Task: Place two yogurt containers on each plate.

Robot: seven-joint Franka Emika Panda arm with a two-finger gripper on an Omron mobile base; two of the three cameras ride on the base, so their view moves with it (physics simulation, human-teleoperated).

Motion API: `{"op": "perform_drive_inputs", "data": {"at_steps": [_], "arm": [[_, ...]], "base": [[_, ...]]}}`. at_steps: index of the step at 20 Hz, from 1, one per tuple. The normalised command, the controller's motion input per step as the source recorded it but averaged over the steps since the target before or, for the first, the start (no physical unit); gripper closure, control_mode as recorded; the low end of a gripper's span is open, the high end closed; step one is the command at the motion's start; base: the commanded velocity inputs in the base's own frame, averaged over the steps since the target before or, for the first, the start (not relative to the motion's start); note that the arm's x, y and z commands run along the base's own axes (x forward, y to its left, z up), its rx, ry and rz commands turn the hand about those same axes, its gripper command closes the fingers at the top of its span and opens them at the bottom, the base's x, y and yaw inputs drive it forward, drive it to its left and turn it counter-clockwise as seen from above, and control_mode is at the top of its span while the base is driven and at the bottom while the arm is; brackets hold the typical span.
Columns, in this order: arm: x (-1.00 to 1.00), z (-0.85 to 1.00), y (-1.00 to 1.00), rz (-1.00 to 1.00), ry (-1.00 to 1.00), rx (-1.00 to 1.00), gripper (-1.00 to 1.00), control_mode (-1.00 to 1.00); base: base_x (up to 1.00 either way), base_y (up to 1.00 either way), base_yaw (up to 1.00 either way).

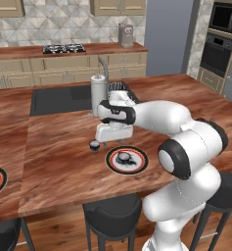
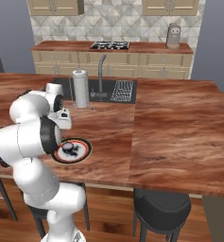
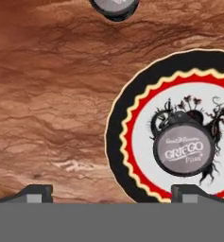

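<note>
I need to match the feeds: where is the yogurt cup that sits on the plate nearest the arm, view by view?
Left base view: yogurt cup on the plate, lower centre, beside the arm's elbow.
Right base view: left of centre, at the plate's middle, beside the arm.
Hand view: lower right, lid reading GRIEGO, on the white centre.
Shared landmark: the plate's black rim and red ring.

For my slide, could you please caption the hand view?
Open gripper above the wooden counter, one yogurt cup on the plate, a second cup on the counter beyond.
</note>
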Motion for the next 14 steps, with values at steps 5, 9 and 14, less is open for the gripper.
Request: {"op": "perform_drive_inputs", "data": {"at_steps": [5,9,14], "arm": [[0.85,0.0,0.14,-0.01,-0.01,-0.1,-1.0,-1.0],[0.25,-0.09,0.11,-0.02,-0.19,-0.03,-1.0,-1.0],[0.42,-0.29,0.33,-0.17,-0.29,-0.07,-1.0,-1.0]], "base": [[0.0,0.0,0.0],[0.0,0.0,0.0],[0.0,0.0,0.0]]}}
